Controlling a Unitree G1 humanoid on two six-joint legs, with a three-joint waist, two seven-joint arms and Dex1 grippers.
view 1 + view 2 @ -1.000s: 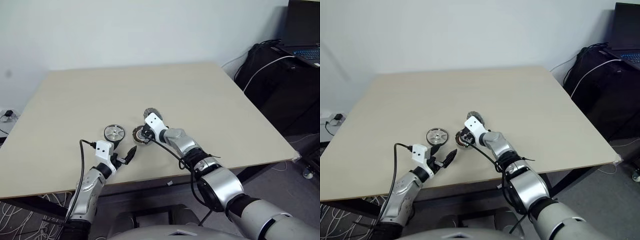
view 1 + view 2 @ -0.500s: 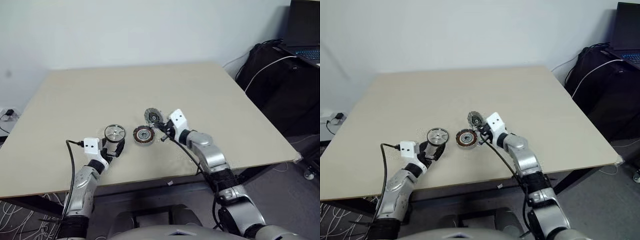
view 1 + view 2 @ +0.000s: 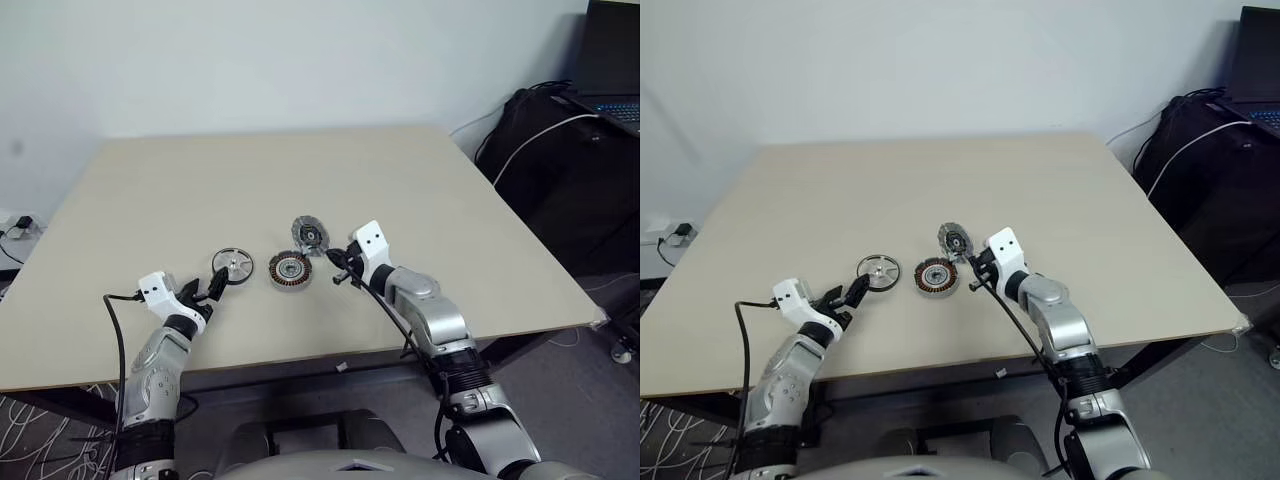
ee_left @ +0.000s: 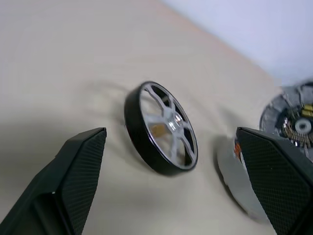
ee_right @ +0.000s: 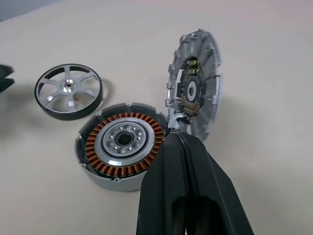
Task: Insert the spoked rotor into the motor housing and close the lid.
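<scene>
**benchguy:** While both arms hang low over the pale wooden table (image 3: 150, 190), what's the layout? Where's the small silvery-white spoked rotor with the dark rim (image 3: 232, 262)?

**rotorfan:** It's lying flat on the table, left of the other parts and a bit nearer the front edge than the middle. Just to its right sits the round grey motor housing with the ring of copper windings (image 3: 289, 269), open side up. The grey ribbed metal lid with the dark centre (image 3: 310, 235) is right behind the housing, tilted up on edge beside its far right rim.

**benchguy:** And the grippers?

**rotorfan:** The left gripper (image 3: 211, 291) has its black fingers spread wide, pointing at the rotor from the near left, not touching it. The right gripper (image 3: 335, 268) has its fingers pressed together, empty, its tip just right of the housing and just under the lid.
</scene>
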